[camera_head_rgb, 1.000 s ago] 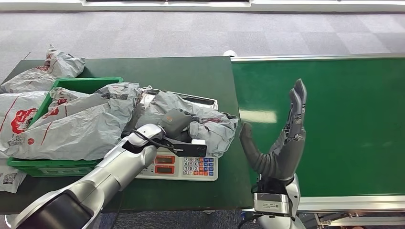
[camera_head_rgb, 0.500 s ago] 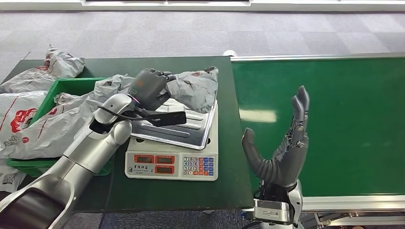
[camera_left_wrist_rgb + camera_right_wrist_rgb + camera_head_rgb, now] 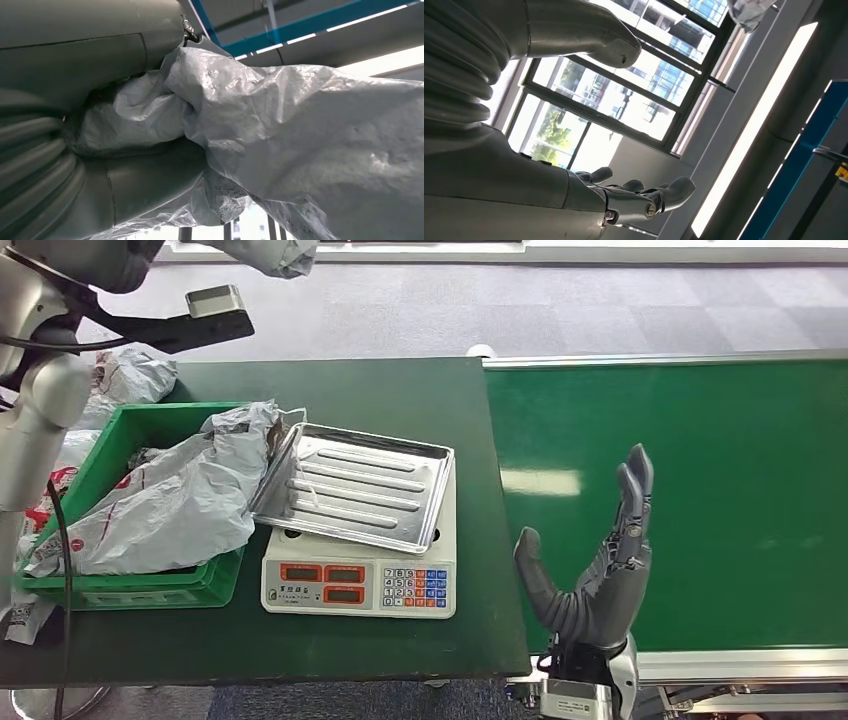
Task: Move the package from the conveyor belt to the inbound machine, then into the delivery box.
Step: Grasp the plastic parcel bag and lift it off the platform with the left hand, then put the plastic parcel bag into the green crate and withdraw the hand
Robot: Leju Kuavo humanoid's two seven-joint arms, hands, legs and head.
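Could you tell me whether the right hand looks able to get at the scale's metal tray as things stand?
Probably yes: the right hand is open and upright beside the scale, and nothing lies on the metal tray.

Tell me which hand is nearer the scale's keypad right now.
Right. The right hand stands open over the conveyor belt's near edge, just beside the scale. The left hand is raised high past the table's far-left corner, gripping the package.
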